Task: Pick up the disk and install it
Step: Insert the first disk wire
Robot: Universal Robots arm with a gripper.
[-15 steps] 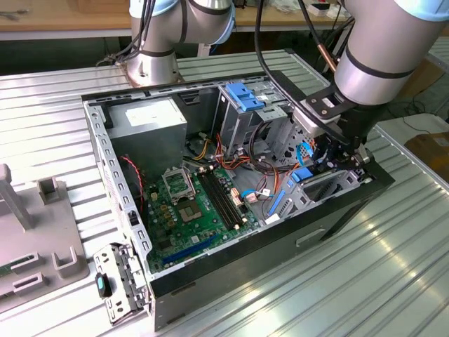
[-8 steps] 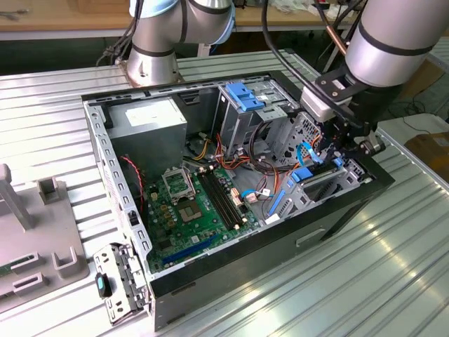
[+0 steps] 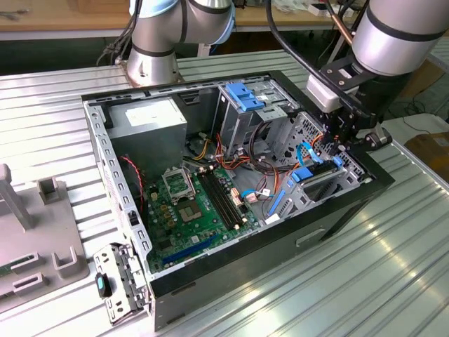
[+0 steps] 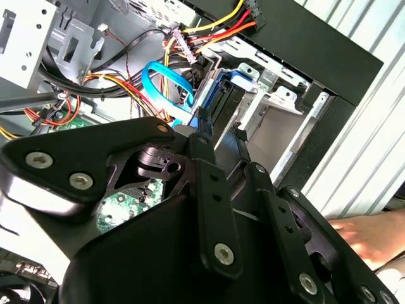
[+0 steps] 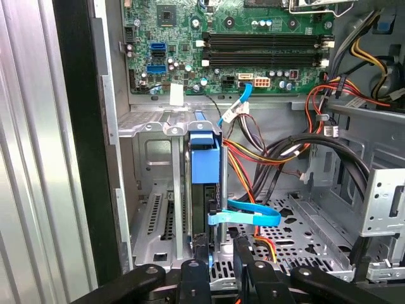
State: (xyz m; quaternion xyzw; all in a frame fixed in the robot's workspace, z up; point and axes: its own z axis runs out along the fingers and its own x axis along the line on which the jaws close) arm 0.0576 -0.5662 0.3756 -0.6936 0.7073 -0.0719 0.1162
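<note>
On the ribbed metal table (image 3: pixel 393 281) lies the open computer case (image 3: pixel 280 239), its side panel off; at the exterior view's right end of it stands the drive cage (image 3: pixel 330 184), and my arm hangs over that corner. In the first wrist view the disk (image 5: pixel 204 158) stands on edge in one slot of the cage, between the metal rails, with its blue carrier end turned toward the motherboard (image 5: pixel 253 44). My gripper (image 5: pixel 220 256) is at the disk's near end, right up against the cage mouth; whether it is clamped on the carrier or merely resting there I cannot tell.

By my judgement the disk is being seated. It pays to press straight along the rails, keeping the carrier square so neither edge binds; a tilt would jam it. The thin blue cable (image 5: pixel 247 218) loops across the cage just beside the disk; I should keep clear of it, lest it be pinched or dragged into the slot.
</note>
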